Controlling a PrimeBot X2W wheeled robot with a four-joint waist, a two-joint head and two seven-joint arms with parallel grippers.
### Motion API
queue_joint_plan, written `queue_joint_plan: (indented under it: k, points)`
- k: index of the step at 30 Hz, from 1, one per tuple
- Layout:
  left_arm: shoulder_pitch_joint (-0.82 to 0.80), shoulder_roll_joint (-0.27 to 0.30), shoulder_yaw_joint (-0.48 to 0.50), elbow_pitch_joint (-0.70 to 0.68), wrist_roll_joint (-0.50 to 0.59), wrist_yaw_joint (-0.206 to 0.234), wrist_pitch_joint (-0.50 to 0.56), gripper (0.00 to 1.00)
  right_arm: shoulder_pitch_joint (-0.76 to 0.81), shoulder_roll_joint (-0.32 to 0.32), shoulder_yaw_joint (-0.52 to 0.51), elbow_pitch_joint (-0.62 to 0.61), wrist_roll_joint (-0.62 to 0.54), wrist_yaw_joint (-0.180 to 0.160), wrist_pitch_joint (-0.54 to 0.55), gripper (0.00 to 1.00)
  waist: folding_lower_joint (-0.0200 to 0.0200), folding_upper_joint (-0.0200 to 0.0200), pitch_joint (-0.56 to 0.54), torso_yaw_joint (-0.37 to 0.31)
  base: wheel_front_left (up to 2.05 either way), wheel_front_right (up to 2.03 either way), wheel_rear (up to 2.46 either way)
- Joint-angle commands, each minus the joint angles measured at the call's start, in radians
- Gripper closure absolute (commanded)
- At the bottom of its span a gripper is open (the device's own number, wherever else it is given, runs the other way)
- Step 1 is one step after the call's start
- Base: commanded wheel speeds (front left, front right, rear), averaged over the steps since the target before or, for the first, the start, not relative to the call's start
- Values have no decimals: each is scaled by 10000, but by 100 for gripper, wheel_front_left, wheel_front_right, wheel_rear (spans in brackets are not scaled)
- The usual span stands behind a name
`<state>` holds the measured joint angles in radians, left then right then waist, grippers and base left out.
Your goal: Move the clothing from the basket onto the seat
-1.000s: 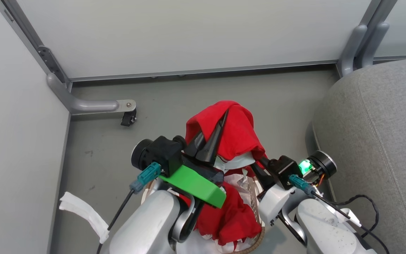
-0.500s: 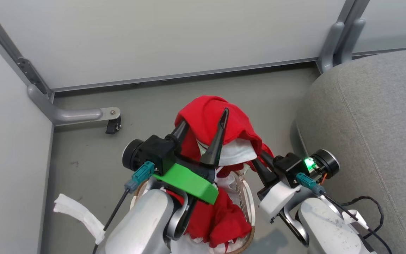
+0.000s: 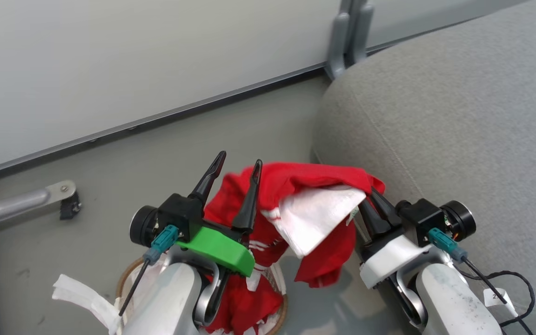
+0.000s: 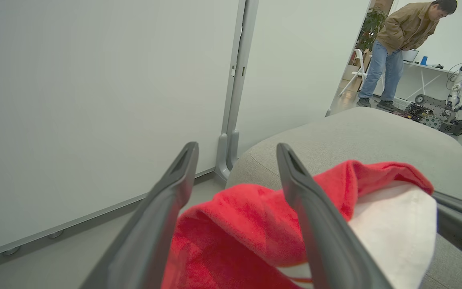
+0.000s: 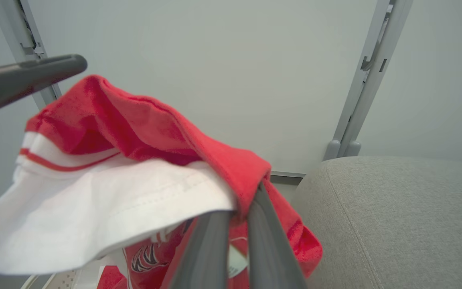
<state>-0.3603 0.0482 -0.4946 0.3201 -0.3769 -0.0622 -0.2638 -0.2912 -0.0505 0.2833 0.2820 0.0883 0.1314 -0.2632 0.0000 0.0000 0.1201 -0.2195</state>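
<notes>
Center of head view: left gripper [image 3: 240, 160] w/ 2 fingers spread wide, clothing [image 3: 314, 179] draped behind them, not pinched. Right gripper [image 3: 369, 193] is pressed together on the cloth's right end, holding it up just beside the seat [image 3: 435, 116] at right. More red fabric hangs into the basket [image 3: 283, 304], bottom left.

Left wrist view: fingers apart, fabric between & below them.

Right wrist view: jaws pinch the red hem at bottom center, prob. so 1 arm alone can swing it over the seat edge.
</notes>
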Motion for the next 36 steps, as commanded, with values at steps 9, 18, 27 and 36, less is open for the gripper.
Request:
queue_joint_plan:
  k: [9,18,27,36]
  points:
    - [354,50,273,189,56,-175,-14,0,392,-24,-620,-511,327,-14,-24,100,0,0,147,-3078,0,0,0]
    - [8,55,-82,200,203,-153,-13,0,-1207,-890,-1790,-597,-281,-14,-25,100,0,0,1094,-2872,0,0,0]
    - [-890,56,-128,33,731,-278,-13,0,-4636,-2877,-2740,-337,-743,-14,-23,100,0,0,3029,-1383,0,0,0]
    - [-1641,52,-366,-424,895,-374,-13,0,-7709,-4613,-3413,1052,-1312,-14,-22,100,0,0,4547,60,0,0,0]
